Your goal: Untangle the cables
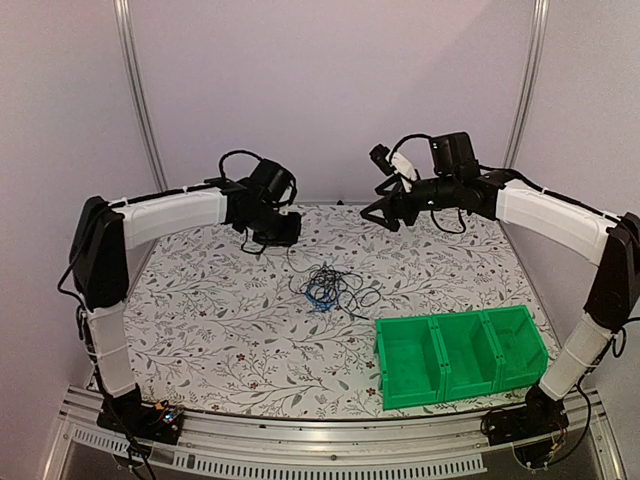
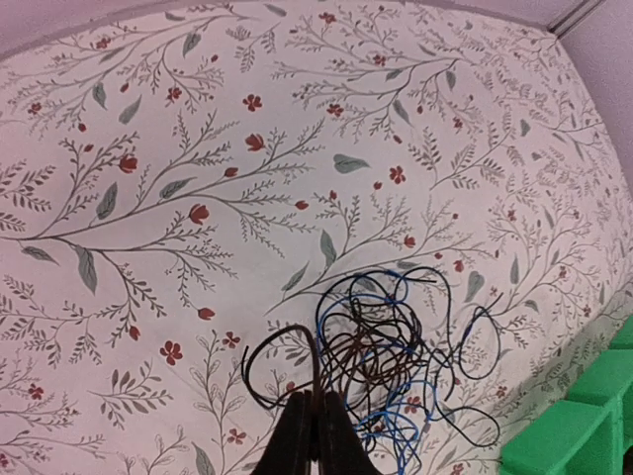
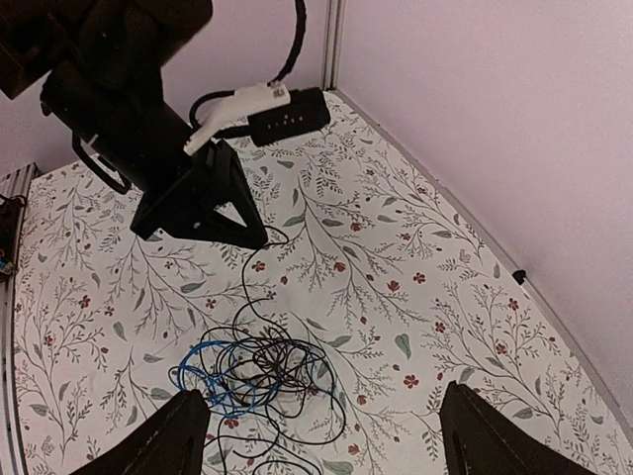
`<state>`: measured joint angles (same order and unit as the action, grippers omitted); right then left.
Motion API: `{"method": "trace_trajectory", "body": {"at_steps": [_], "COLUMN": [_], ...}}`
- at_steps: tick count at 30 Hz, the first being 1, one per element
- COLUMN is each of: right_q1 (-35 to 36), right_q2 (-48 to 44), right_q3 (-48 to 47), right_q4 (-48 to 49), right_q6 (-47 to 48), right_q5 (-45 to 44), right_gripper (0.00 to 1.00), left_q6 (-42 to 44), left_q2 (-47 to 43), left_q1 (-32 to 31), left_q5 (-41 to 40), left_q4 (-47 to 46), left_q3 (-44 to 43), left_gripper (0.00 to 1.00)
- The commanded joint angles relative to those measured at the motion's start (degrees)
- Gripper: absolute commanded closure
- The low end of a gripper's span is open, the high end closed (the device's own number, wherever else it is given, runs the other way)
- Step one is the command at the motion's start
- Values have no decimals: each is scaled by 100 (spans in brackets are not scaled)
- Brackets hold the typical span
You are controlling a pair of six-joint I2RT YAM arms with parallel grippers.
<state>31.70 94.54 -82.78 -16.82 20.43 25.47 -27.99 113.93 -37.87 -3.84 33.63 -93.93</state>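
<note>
Left gripper (image 2: 315, 398): fingers pressed together, pinching one black strand (image 2: 315, 356) that rises out of the heap in a thin arch and runs into the fingertips.
Left gripper position: raised over the far middle of the worktop (image 1: 220, 320), behind the heap; the right wrist view shows its tip (image 3: 259, 239) with the strand trailing down to the pile.
Right gripper (image 3: 321, 394): spread wide, with one finger at each lower corner of its own view and nothing between them.
Right gripper position: up in the air at the far right (image 1: 385, 218), pointing toward the middle, apart from the heap.
Cables (image 1: 330, 285): one loose tangle lying near the centre of the worktop, mostly black loops with a bright blue wire (image 3: 213, 376) threaded through the side nearer the left arm.
Tangle detail: several black loops (image 2: 465, 346) splay outward from the knot; the core is too dense to trace single wires.
Green bins (image 1: 460, 350): three joined compartments at the near right, close to the tangle but not touching it.
</note>
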Motion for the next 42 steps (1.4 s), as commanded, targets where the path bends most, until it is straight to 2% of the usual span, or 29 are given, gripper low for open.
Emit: {"method": "trace_trajectory", "body": {"at_steps": [1,5,14,16,18,20,23,25,32,35,37,38,41,42], "right_q1": [46,307,930,999,1013,1013,1060,1083,1088,1090,1091,1090,1091,1088], "right_q2": [643,1071,1965,2237,2639,2987,3427,3602,3923,4028,4073,4064,3817,3657], "right_q3": [-380,-523,-549,-662,-837,-1037,-1369,-1511,-1583,-1607,-1611,-1602,-1589,-1588], "right_q4": [304,605,1448,1611,1739,1812,1725,1683,1383,1274,1244,1238,1183,1169], "right_q6": [-418,-506,-461,-627,-848,-1137,-1344,-1393,-1737,-1742,-1740,-1743,-1740,-1721], "right_q5": [840,765,510,363,323,331,347,242,102,18,-20,-34,136,156], "right_gripper": [14,1,3,9,25,46,86,100,100,91,100,100,100,100], "left_q6": [67,-111,-294,-303,-290,-281,-258,-236,25,232,380,461,659,703], "left_q2": [-1078,-1555,-1889,-1917,-1948,-1992,-2128,-2231,-2629,-2636,-2594,-2580,-2616,-2650], "left_q1": [-38,-80,-189,-227,-254,-286,-313,-335,-366,-363,-363,-362,-342,-336], "left_q5": [297,523,634,639,620,600,502,417,-157,-333,-390,-438,-773,-850], "left_q4": [-613,-999,-1071,-1008,-914,-813,-621,-527,-276,-88,-23,-8,18,12], "left_q3": [395,683,502,352,223,103,-94,-241,-1196,-1959,-2422,-2574,-2463,-2233], "left_gripper": [100,100,100,100,100,100,100,100,100,100,100,100,100,97]}}
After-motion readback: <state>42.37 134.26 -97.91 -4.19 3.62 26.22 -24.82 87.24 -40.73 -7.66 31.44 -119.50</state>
